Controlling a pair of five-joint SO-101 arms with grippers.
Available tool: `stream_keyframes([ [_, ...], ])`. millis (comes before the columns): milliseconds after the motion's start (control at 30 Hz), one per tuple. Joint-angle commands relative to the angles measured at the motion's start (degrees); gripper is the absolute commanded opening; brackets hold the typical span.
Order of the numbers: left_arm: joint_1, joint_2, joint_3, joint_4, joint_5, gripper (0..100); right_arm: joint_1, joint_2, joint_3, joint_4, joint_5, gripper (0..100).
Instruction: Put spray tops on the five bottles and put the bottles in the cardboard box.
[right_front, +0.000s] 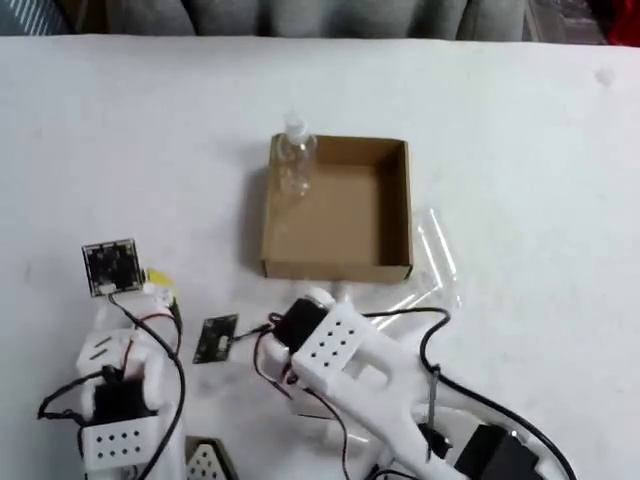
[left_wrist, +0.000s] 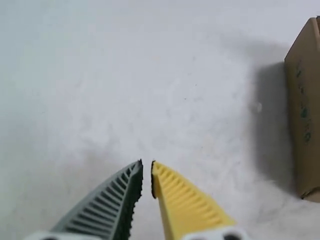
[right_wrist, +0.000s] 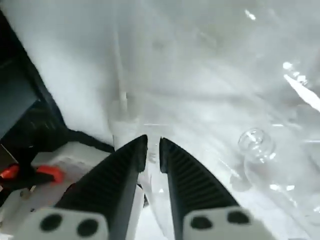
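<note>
- Bottle (right_front: 296, 160) with its sprayer fitted stands in the far left corner of the cardboard box (right_front: 390, 268). I read it as finished, tucked there to leave room for the others.
- My right hand (right_wrist: 152, 145) is closed on a clear spray top (right_wrist: 123, 120). Its tube points away from the fingers, I judge so it can be fed into a neck.
- An open bottle (right_wrist: 255, 144) lies near that hand, mouth facing the wrist camera. The high view gives me clear plastic glints (right_front: 435, 250) just right of the box, too faint to count.
- My left hand (left_wrist: 146, 170) hangs over bare counter (right_front: 520, 130) left of the box, fingers all but together on nothing. I take it to be waiting.
</note>
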Motion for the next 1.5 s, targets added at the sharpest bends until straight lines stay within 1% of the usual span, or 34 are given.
stream_keyframes([
  [0, -0.66, 1.01, -1.32, -1.67, 0.26, 4, 0.66, -2.24, -3.43, 4.18, 0.26, 4.3],
  [133, -0.66, 1.01, -1.23, -1.67, 0.26, 4, -0.48, -8.66, 1.41, 3.12, 0.35, 13.6],
  [233, -0.66, 1.01, -1.23, -1.67, 0.26, 5, -3.03, -14.73, 6.59, -0.40, 0.44, 17.4],
  [367, -0.66, 1.01, -1.05, -1.67, 0.53, 13, -6.20, -18.68, 11.87, -5.14, 0.00, 18.0],
  [467, -0.48, 1.01, -1.05, -1.67, 0.62, 17, -9.71, -17.19, 13.98, -8.04, -0.09, 18.0],
  [633, -0.40, 1.01, -1.05, -1.67, 0.62, 17, -17.27, -11.12, 17.23, -12.18, 0.44, 17.7],
  [700, -0.40, 1.01, -1.05, -1.67, 0.62, 17, -18.86, -9.54, 18.11, -14.37, 0.09, 18.0],
  [967, -0.31, 1.01, -1.05, -1.67, 0.44, 17, -16.04, -9.54, 18.37, -14.46, 0.35, 18.7],
  [1100, -0.31, 1.01, -1.05, -1.67, 0.35, 17, -15.96, -9.89, 18.37, -14.46, -0.09, 26.5],
  [1133, -0.31, 1.01, -0.97, -1.67, 0.35, 17, -15.96, -9.89, 18.37, -14.46, -0.09, 27.0],
  [1267, -0.31, 1.01, -0.97, -1.67, 0.26, 17, -15.69, -9.89, 18.29, -14.46, -0.09, 26.9],
  [1467, -0.31, 1.01, -0.97, -1.67, 0.26, 17, -12.53, -10.15, 16.97, -12.44, -0.18, 27.2],
])
